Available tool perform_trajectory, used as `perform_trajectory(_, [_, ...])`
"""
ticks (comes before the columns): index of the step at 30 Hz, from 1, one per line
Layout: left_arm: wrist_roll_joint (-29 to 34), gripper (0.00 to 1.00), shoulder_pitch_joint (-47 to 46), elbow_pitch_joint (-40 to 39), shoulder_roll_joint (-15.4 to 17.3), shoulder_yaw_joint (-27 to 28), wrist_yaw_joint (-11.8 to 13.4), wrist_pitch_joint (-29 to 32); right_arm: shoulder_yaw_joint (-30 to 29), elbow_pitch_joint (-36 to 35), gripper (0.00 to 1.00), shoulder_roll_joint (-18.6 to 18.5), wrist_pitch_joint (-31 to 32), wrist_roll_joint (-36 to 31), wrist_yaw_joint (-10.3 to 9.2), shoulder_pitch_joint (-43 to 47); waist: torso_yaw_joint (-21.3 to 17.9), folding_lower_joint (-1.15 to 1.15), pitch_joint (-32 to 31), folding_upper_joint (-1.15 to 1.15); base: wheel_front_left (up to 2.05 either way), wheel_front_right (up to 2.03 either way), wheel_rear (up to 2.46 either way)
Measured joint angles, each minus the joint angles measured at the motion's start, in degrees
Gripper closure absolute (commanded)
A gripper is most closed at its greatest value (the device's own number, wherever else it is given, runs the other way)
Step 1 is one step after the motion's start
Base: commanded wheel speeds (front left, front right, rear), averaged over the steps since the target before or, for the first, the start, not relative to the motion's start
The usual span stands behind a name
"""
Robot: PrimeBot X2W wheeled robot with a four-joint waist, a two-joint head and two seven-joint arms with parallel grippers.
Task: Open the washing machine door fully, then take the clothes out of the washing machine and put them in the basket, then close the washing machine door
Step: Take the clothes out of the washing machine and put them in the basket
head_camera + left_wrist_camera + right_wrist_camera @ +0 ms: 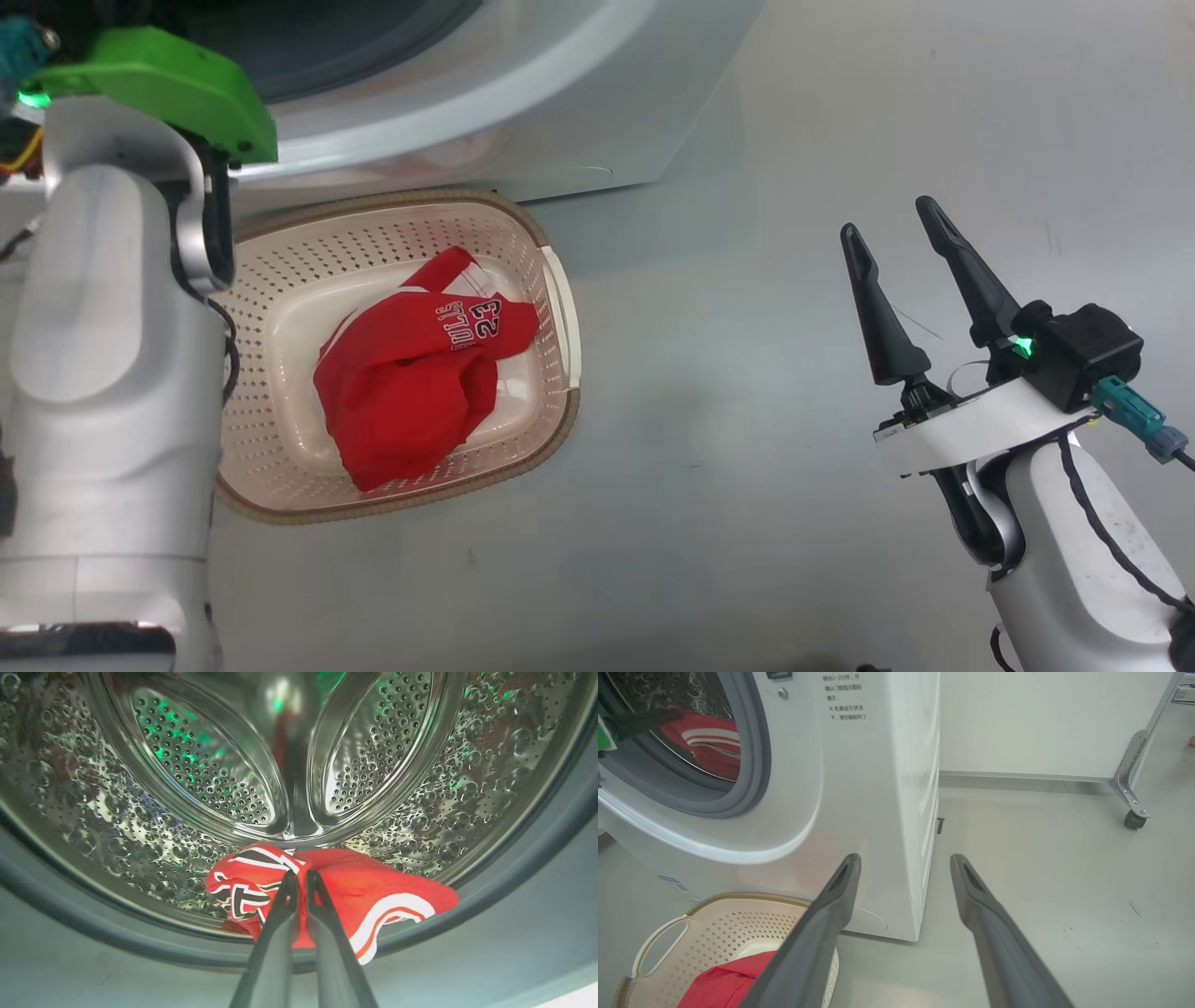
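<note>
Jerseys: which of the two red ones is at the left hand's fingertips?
The jersey in the drum, at the left hand. The other jersey lies in the basket.

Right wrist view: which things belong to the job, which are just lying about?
Job:
- washing machine
- red jersey in the drum
- basket
- red jersey in the basket
- right gripper, open and holding nothing

Lying about:
- metal frame leg with its caster
- white wall panel
</note>
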Motion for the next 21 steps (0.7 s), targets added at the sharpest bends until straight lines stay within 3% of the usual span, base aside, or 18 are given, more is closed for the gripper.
perform_trajectory(10, [0.0,1.0,10.7,-4.7,-0.5,-2.4,-0.3,-8.7,-0.8,1.2,0.0,-0.3,0.0,-0.6,-0.08,3.1,2.4,0.0,-5.0,0.0,0.0,0.0,0.0])
perform_trajectory(21, [0.8,1.0,21.6,-11.4,-0.8,-4.9,-0.2,-9.5,-0.8,2.3,0.0,-0.3,0.0,-1.2,-0.65,6.8,5.1,0.0,-11.4,0.0,0.0,0.0,0.0])
